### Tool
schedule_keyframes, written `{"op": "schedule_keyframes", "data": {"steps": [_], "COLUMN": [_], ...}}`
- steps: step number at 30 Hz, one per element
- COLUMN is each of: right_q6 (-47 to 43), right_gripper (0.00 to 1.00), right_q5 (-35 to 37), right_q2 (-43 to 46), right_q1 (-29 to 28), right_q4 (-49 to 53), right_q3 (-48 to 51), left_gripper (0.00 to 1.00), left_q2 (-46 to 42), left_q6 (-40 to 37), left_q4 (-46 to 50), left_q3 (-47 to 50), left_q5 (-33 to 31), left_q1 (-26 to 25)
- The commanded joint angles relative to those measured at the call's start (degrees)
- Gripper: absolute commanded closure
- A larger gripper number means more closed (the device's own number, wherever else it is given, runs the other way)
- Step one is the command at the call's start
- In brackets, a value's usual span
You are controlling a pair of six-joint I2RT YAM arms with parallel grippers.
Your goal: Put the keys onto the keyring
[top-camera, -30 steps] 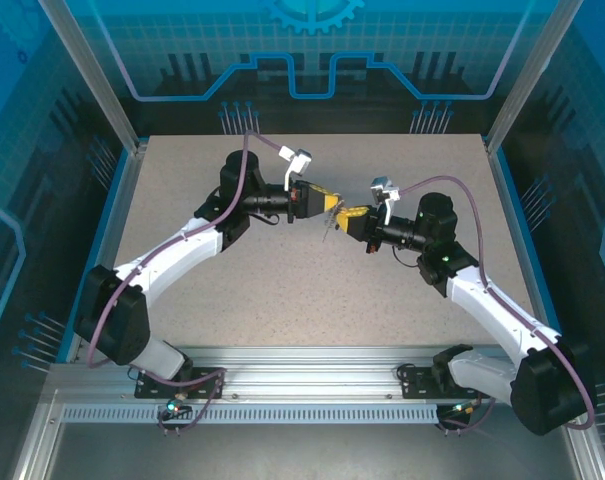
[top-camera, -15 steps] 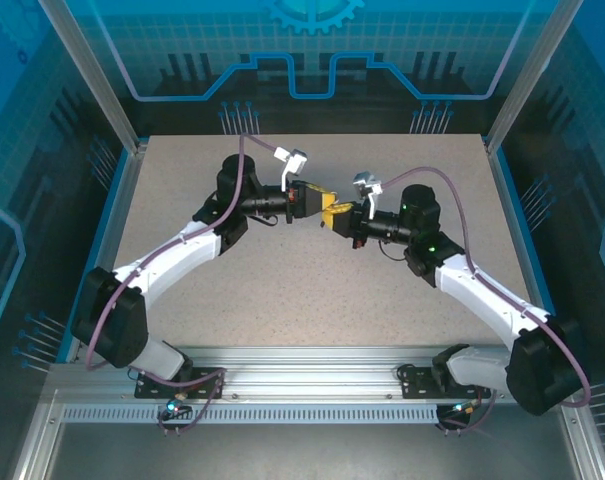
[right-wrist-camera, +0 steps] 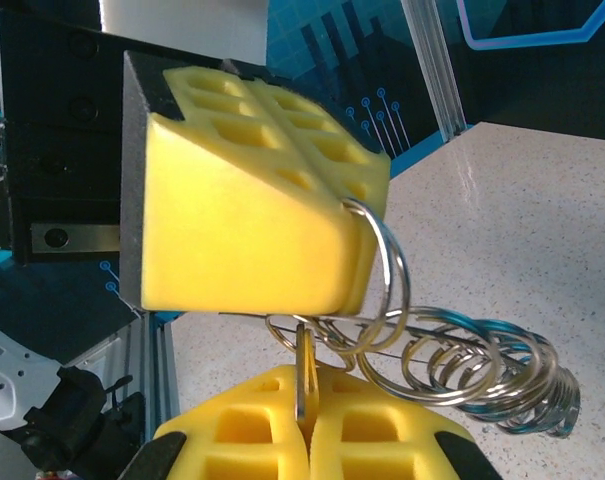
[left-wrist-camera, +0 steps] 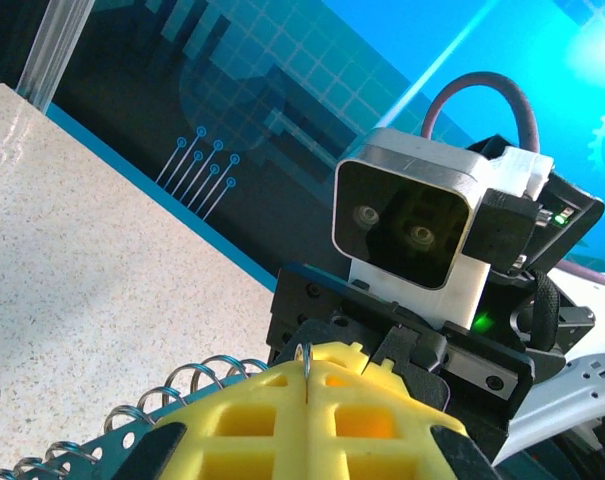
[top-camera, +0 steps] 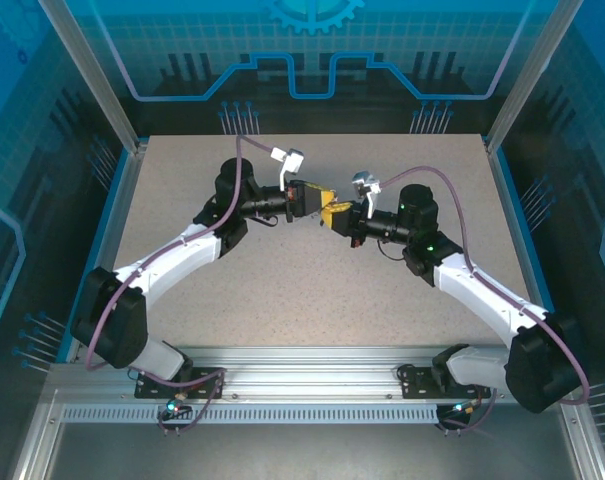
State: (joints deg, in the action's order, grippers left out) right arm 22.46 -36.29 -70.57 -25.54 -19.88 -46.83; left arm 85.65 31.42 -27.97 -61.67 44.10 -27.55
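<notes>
**Both end effectors closed, key and keyring meeting above mid-desk**

The left end effector (right-wrist-camera: 354, 225) is closed, its yellow fingers (right-wrist-camera: 252, 200) pinching the large silvery ring (right-wrist-camera: 387, 270) of the keyring (right-wrist-camera: 462, 370) at their tips. From that ring, a string of smaller silvery loops trails off toward 4 o'clock in the right wrist view and hangs free over the desk (right-wrist-camera: 522, 200). In the left wrist view the same ring's edge (left-wrist-camera: 307, 352) peeks out of the seam of the closed left end effector (left-wrist-camera: 307, 400), with the loops (left-wrist-camera: 197, 380) fanning out toward 9 o'clock.

The right end effector (right-wrist-camera: 304, 440) is closed too, gripping the key (right-wrist-camera: 303, 372). It is seen edge-on, a thin gold sliver standing up from the finger seam toward 12 o'clock. Its upper end sits just below the left fingers, right beside the ring. Whether it passes through the ring cannot be told.

From above, the left end effector (top-camera: 320, 200) points toward 3 o'clock and the right end effector (top-camera: 338, 217) toward 10 o'clock, tips almost touching. They meet above the speckled desk (top-camera: 282, 290), a little toward 12 o'clock from its middle.
</notes>
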Motion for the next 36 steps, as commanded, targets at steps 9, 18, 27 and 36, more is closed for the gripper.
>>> {"op": "schedule_keyframes", "data": {"steps": [9, 18, 27, 36], "right_q6": [-1.7, -1.5, -0.5, -1.0], "right_gripper": [1.0, 0.96, 0.83, 0.75], "right_q5": [0.1, 3.0, 4.7, 4.8], "right_q2": [-4.2, -0.4, 2.4, 4.5], "right_q1": [-5.8, -3.1, -1.1, 0.1], "right_q4": [2.7, 3.6, 3.5, 6.2], "right_q3": [-2.2, 1.3, 2.0, 2.2], "left_gripper": [1.0, 1.0, 1.0, 1.0], "left_q2": [-1.6, -1.0, -0.5, -0.6], "left_q6": [5.8, 7.8, 9.0, 8.9], "left_q4": [-12.8, -15.4, -17.4, -17.4], "left_q3": [2.7, 2.9, 3.5, 3.0], "left_q5": [-5.5, -6.2, -5.1, -4.9], "left_q1": [-2.6, -2.6, -2.7, -2.7]}}
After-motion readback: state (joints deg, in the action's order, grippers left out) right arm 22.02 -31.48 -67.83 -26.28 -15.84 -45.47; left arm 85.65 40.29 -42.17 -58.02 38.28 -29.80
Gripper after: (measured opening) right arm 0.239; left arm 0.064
